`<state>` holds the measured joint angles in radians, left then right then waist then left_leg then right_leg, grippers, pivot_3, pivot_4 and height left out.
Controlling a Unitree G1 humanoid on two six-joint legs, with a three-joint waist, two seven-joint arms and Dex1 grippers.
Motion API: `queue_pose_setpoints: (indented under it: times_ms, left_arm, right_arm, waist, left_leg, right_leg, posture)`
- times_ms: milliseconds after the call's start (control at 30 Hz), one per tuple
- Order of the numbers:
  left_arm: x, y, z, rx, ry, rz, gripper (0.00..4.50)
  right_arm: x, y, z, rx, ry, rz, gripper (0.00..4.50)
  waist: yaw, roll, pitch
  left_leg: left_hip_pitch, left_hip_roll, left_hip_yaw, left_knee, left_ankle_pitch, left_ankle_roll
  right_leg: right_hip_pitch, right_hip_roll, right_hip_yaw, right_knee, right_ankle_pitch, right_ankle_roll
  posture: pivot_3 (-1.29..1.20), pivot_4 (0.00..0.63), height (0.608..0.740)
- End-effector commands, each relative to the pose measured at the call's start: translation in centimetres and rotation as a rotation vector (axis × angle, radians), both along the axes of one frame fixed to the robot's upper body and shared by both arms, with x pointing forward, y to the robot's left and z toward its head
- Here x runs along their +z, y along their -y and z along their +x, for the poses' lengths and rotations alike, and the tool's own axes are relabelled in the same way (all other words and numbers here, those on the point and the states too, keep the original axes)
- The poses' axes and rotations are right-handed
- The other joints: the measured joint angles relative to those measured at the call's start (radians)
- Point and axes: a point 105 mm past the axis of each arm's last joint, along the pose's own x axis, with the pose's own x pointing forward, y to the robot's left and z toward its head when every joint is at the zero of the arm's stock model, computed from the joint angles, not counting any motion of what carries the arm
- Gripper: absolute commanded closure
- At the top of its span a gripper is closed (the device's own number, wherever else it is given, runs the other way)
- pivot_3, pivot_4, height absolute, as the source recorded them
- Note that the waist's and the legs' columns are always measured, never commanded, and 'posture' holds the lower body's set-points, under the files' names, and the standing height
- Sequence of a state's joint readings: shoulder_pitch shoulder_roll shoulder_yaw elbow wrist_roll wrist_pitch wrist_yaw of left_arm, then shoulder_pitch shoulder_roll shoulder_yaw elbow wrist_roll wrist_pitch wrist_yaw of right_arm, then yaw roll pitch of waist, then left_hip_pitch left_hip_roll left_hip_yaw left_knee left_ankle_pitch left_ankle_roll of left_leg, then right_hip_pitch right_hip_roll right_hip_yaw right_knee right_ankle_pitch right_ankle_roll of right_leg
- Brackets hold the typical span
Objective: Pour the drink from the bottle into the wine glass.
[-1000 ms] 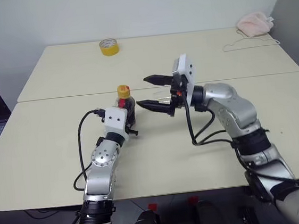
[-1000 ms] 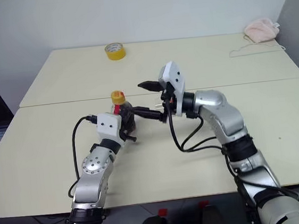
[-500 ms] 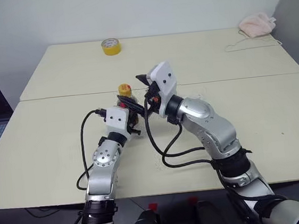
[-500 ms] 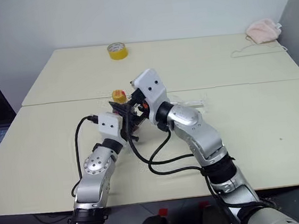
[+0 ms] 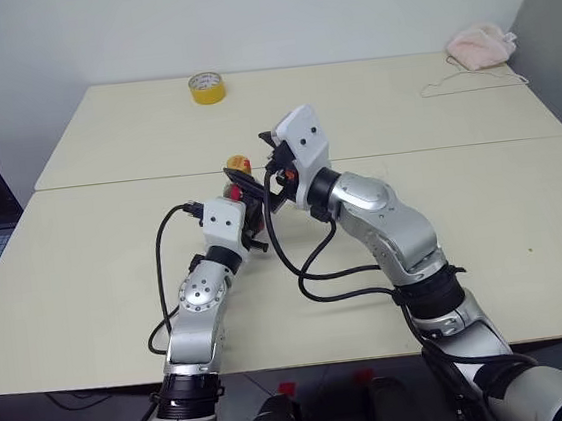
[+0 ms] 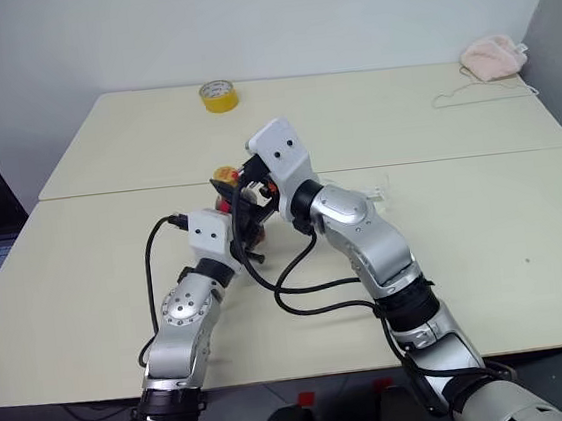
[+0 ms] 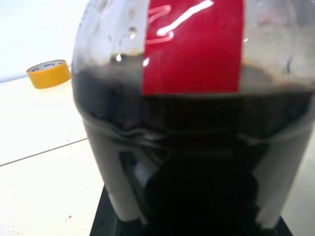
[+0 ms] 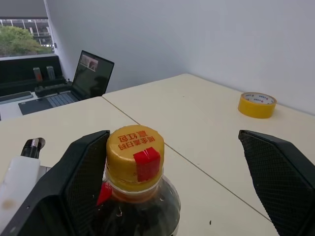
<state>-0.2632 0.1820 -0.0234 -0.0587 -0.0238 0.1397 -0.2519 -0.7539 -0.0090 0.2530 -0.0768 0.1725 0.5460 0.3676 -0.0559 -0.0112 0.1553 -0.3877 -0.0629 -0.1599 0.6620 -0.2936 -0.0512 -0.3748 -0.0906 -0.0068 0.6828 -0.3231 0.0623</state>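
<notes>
The two head views look forward and down from above the arms, taking in the whole bench (image 5: 87, 281) as far as the back wall; they share the same scene, offset slightly sideways. The left wrist view sits very close against the bottle (image 7: 192, 123), facing across the bench toward the yellow tape roll (image 7: 49, 73). The right wrist view looks from just behind the bottle's yellow cap (image 8: 135, 155), along its own pincer (image 8: 182, 172), toward the same tape roll and a laptop (image 8: 81, 81) beyond the bench edge. Both wrist views share the bottle and tape roll with the head views.
</notes>
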Motion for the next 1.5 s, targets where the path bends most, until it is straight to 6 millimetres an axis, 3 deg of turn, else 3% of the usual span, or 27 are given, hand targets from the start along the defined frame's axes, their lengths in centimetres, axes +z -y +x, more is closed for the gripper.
queue_pose_setpoints:
  times_ms: [33,667,933,1167,1500]
  left_arm:
    - [2.2,0.1,-0.1,-0.008,0.09,-0.012,3.5]
    - [2.2,-0.4,0.0,0.017,0.093,-0.019,3.52]
    - [2.2,-0.4,0.0,0.012,0.092,-0.017,3.52]
    - [2.1,0.0,0.1,0.0,0.091,-0.016,3.52]
    - [2.2,0.1,0.2,-0.006,0.095,-0.013,3.52]
  right_arm:
    - [1.5,1.8,0.5,-0.057,0.041,0.043,0.04]
    - [0.0,7.3,1.0,-0.179,0.012,-0.03,0.04]
    - [1.5,3.4,-3.3,0.082,-0.011,0.007,0.04]
    - [1.8,0.9,-2.3,0.065,0.005,0.016,0.04]
    - [1.7,0.1,-0.8,0.032,0.03,0.001,0.04]
  waist:
    - [0.0,0.0,0.0]
    - [0.007,0.0,0.0]
    - [0.0,0.0,0.0]
    - [0.001,0.0,0.0]
    - [0.0,0.0,0.0]
  left_leg:
    - [0.0,0.0,0.0,0.0,0.0,0.0]
    - [0.0,-0.001,0.0,0.0,0.0,0.0]
    - [0.0,0.001,0.0,0.0,0.0,0.0]
    - [0.0,0.0,0.0,0.0,0.0,0.0]
    - [0.0,0.0,0.0,0.0,0.0,0.0]
  right_leg:
    - [0.0,0.0,0.0,0.0,0.0,0.0]
    - [0.001,0.0,0.0,0.0,0.0,0.0]
    - [0.0,0.0,0.0,0.0,0.0,0.0]
    - [0.001,0.0,0.0,0.0,0.0,0.0]
    - [0.0,0.0,0.0,0.0,0.0,0.0]
  posture:
    - [0.0,0.15,0.74]
    - [0.0,0.15,0.74]
    - [0.0,0.15,0.74]
    - [0.0,0.15,0.74]
    - [0.0,0.15,0.74]
